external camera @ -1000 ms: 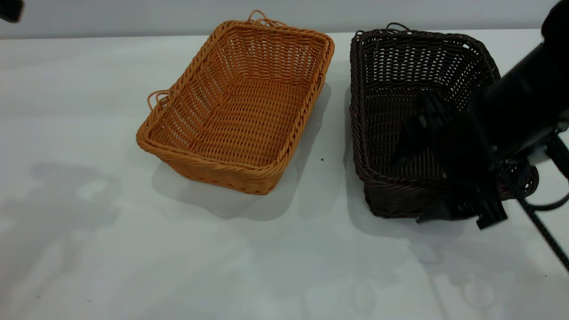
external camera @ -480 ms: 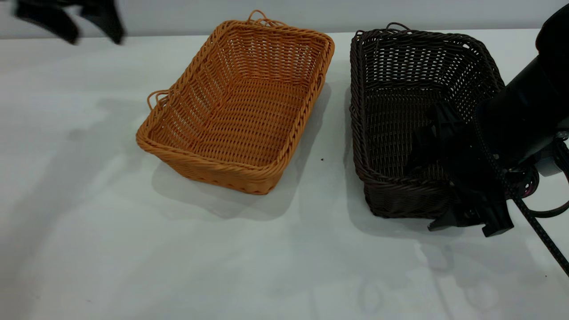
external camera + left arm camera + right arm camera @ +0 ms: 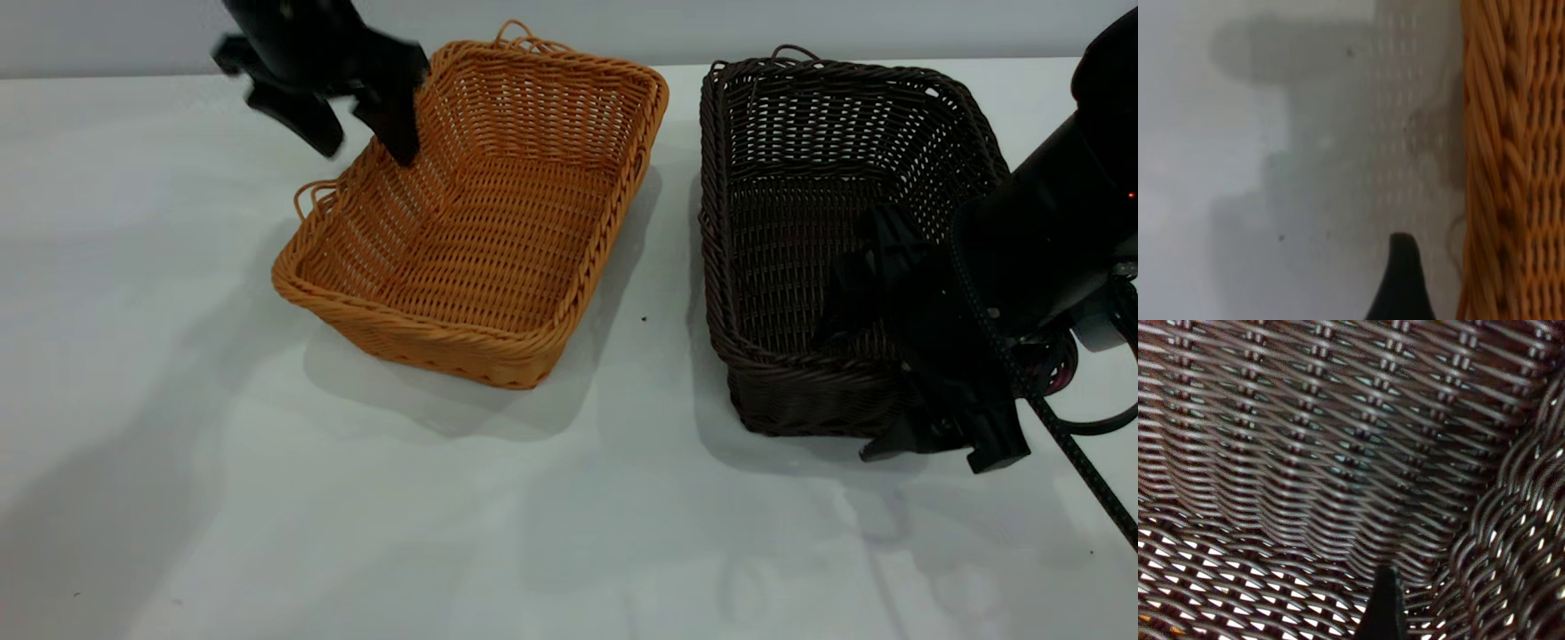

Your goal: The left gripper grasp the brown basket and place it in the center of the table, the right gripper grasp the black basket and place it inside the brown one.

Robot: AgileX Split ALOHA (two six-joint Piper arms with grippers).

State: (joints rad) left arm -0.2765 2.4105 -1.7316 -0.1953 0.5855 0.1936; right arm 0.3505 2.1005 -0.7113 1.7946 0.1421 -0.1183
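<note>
Brown basket (image 3: 480, 209) left of black basket (image 3: 827, 240), on table (image 3: 533, 516).

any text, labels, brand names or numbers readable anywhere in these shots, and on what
None: no readable text in any view.
Brown basket: plain wicker, no tag or label.
Black basket: plain wicker, no tag or label.
Table: bare, unmarked.
Left gripper and right gripper: no visible lettering; only a small red light on the right arm.

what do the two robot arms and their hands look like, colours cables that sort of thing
Both are matte black. The left hand ends in two thin, tapered black fingers under a chunky black body. The right hand sits on a thick, rounded black arm, with angular black finger pieces, a braided black cable trailing off beside it, a pale white part near the wrist, and a tiny red light on the housing.
</note>
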